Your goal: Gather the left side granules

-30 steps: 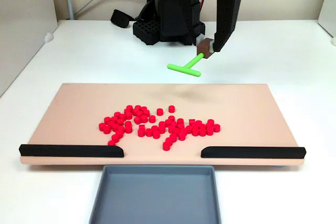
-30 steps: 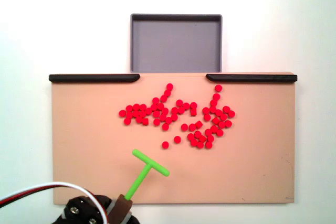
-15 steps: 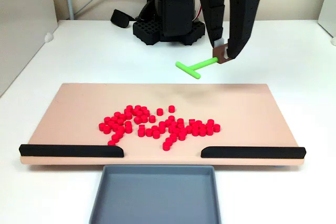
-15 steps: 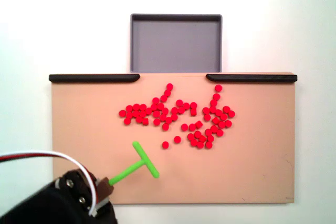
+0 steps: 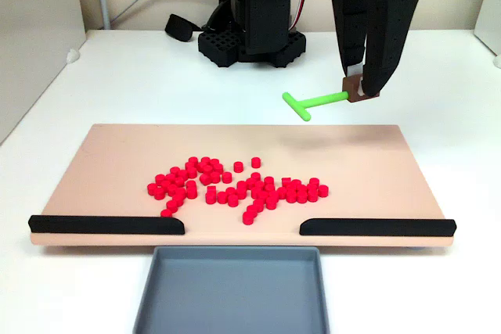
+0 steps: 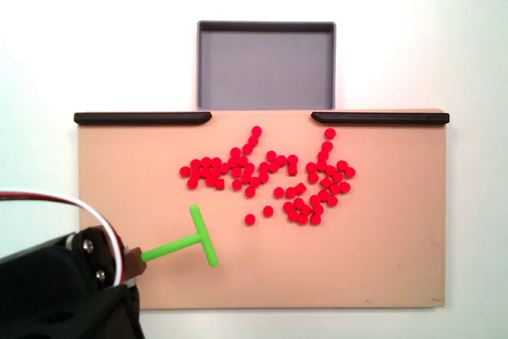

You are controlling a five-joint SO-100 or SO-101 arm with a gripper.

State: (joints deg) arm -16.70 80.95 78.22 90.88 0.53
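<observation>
A flat, pale peach rectangular board (image 5: 117,154) lies on the white table, in front of and below the black two-finger gripper (image 5: 358,91) in a fixed view. A shallow grey rectangular tray (image 5: 233,291) sits against the board's edge farthest from the gripper, in the gap between two black strips (image 5: 106,224). The gripper is closed on the stem end of a bright green T-shaped plastic pusher (image 5: 309,102), held off the board with its crossbar pointing away from the fingers. The many small bright red cylindrical plastic granules (image 5: 235,185) are scattered across the board's middle, well apart from the gripper. In a fixed view from above, the granules (image 6: 270,176) lie beyond the pusher's crossbar (image 6: 202,234), towards the tray (image 6: 266,65), none touching it.
</observation>
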